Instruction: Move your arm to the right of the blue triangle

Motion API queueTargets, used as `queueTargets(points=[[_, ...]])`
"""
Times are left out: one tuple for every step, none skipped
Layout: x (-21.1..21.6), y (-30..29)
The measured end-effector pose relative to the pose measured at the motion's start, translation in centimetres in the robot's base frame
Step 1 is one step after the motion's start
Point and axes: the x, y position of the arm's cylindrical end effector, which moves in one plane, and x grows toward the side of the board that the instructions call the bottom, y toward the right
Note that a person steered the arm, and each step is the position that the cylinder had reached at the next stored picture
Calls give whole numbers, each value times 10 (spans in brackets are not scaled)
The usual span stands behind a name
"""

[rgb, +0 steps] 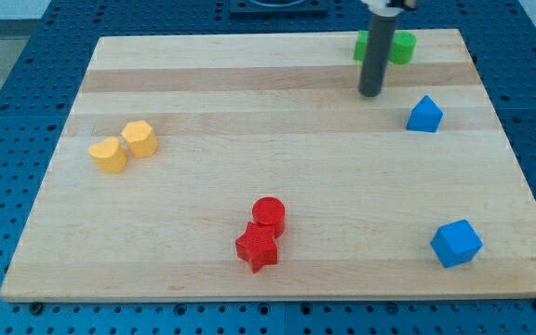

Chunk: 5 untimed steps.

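Triangle, blue (424, 114): task's thing. Lies flat on the board (249, 140), toward the view's upper right, with bare wood between it and the board's right edge. That free strip is the goal spot, so its position leaves room for an approach, by my judgement.

Tip (370, 92): lower end of the dark rod, set to the view's left of the triangle and a little above it, near but apart, touching no block. The rod carries nothing and cannot clasp; it is a bare pusher, on the move over the wood. It is on the wrong side of the triangle, so the task is not yet met. The likely route goes round the triangle, above or below, since a straight line across would shove it.

Green blocks (401, 46): above the triangle and slightly left, at the board's top edge, partly hidden behind the rod; shapes unclear. They narrow the upper route.

Cube, blue (456, 243): well below the triangle, slightly right, near the board's bottom edge. Clear of any route.

Red cylinder (269, 214) and red star (257, 247): far below-left of the triangle, touching each other.

Yellow blocks (124, 146): two, far left of the triangle, side by side and touching; one looks hexagonal, the other heart-like.
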Motion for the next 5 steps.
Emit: queueTargets(points=[[0, 48], [0, 66], [10, 74], [43, 74], [81, 73]])
